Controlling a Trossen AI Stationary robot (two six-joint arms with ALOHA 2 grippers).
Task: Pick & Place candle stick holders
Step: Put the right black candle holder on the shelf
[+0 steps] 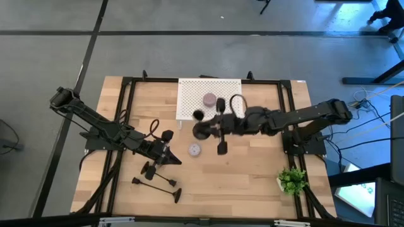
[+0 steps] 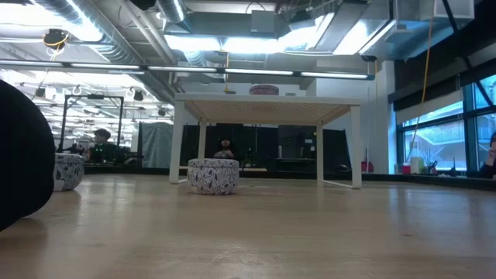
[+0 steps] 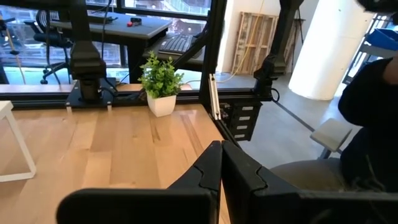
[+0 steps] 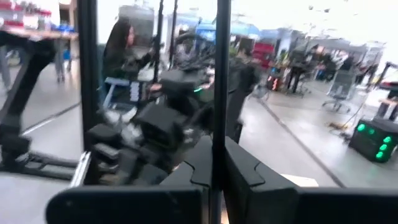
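Black candle stick holders (image 1: 158,181), green plant (image 1: 291,179), white perforated rack (image 1: 189,98), pale wood table (image 1: 252,176)

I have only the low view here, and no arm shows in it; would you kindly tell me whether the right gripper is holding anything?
Observer: Yes. In the right wrist view, the right gripper is shut on the thin stem of a candle stick holder.
Operator: Thank you. And the left gripper?
Observer: The left gripper is shut with nothing between its fingers, over the left half of the table.
Operator: Are there other holders to fetch?
Observer: At least two more lying holders rest on their sides on the wood, close to the left gripper.
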